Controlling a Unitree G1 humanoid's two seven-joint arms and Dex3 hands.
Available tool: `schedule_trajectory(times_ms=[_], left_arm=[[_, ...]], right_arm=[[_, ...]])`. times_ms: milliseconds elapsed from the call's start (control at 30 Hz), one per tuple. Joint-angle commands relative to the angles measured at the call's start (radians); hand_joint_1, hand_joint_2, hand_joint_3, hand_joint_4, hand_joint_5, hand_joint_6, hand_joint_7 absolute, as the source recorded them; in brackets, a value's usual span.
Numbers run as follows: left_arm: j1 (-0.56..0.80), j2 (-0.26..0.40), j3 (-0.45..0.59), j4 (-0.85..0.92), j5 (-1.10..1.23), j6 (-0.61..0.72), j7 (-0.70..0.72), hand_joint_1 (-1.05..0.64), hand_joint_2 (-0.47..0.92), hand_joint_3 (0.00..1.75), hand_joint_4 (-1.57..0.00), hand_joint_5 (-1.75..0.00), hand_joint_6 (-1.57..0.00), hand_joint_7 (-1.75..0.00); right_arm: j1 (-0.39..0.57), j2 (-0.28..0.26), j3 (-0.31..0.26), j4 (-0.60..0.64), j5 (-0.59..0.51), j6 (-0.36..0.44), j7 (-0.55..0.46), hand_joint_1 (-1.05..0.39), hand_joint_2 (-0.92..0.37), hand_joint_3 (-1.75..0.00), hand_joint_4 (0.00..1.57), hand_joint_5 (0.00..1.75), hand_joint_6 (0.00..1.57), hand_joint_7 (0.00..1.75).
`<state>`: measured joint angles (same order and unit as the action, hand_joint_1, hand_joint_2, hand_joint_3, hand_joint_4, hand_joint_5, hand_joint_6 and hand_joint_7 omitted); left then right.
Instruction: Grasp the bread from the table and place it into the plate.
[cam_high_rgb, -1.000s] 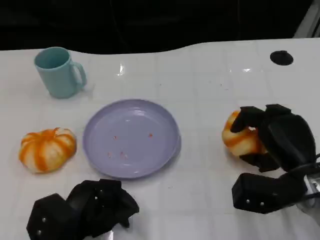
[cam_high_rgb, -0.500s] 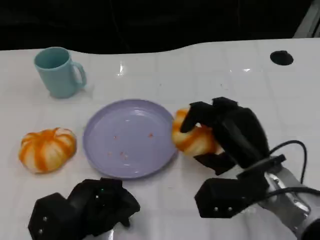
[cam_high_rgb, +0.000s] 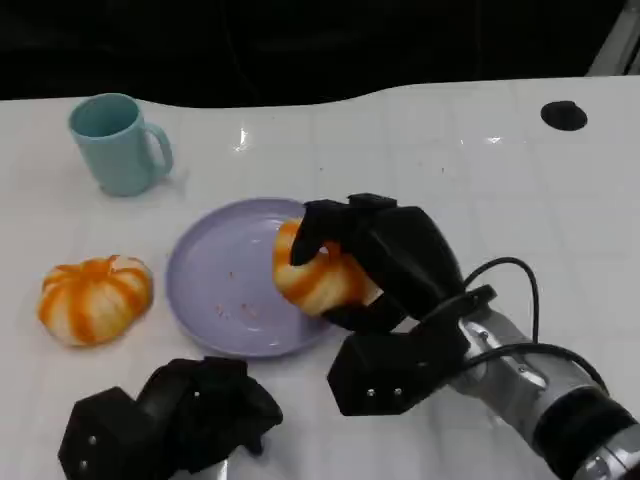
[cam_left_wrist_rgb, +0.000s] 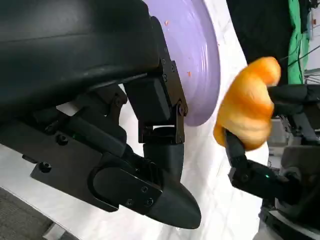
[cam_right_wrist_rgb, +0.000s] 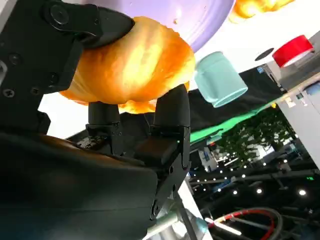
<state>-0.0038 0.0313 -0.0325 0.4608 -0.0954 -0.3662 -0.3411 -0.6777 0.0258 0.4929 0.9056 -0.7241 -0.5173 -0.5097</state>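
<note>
Working from the left, we are passing the orange-and-white striped bun (cam_high_rgb: 95, 298) lying on the white counter (cam_high_rgb: 450, 170), with the pale teal mug (cam_high_rgb: 118, 143) behind it, and we are leaving both alone. Our left robot hand (cam_high_rgb: 175, 415) is resting near the front edge with its fingers curled in on nothing. Next comes the round lilac plate (cam_high_rgb: 225, 275) (a few crumbs are dotting its middle). Over its right rim, our right robot hand (cam_high_rgb: 375, 265) is gripping the glazed orange bread roll (cam_high_rgb: 318, 277), fingers wrapped over the top and under the side. The left wrist view suggests the bread is hanging clear of the plate, not touching it.

To finish well, we are wanting to carry the bread a little further toward the plate's middle, lower it until it is resting there, and only then spread the fingers, drawing up and away so nothing drags the plate.
</note>
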Motion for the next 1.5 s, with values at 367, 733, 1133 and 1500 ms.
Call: schedule_trajectory(times_ms=[367,733,1133,1500], left_arm=[[0.014,0.012,0.002,0.008,0.001,0.015,0.001,-1.05,0.83,0.00,-0.88,-1.55,-1.30,-0.74],[0.011,0.012,0.001,0.013,0.004,0.005,0.001,-1.05,0.84,0.01,-0.88,-1.53,-1.29,-0.73],[0.005,0.008,0.002,0.020,0.003,0.013,0.002,-1.05,0.84,0.00,-0.87,-1.53,-1.30,-0.75],[0.002,0.009,0.002,0.023,0.006,0.006,0.003,-1.03,0.84,0.00,-0.89,-1.52,-1.30,-0.74]], right_arm=[[-0.092,0.080,-0.022,0.175,0.100,-0.012,0.096,-0.08,-0.44,-1.01,0.65,1.36,0.70,0.77],[-0.032,0.012,0.007,0.054,0.104,0.000,0.270,-0.55,-0.92,-0.16,0.00,0.11,0.16,0.00],[0.168,-0.134,-0.051,-0.284,0.172,0.000,0.414,-0.60,-0.92,-0.20,0.04,0.11,0.16,0.01],[0.326,-0.282,-0.127,-0.415,0.160,-0.167,0.333,-0.50,-0.92,-0.09,0.09,0.23,0.23,0.04]])
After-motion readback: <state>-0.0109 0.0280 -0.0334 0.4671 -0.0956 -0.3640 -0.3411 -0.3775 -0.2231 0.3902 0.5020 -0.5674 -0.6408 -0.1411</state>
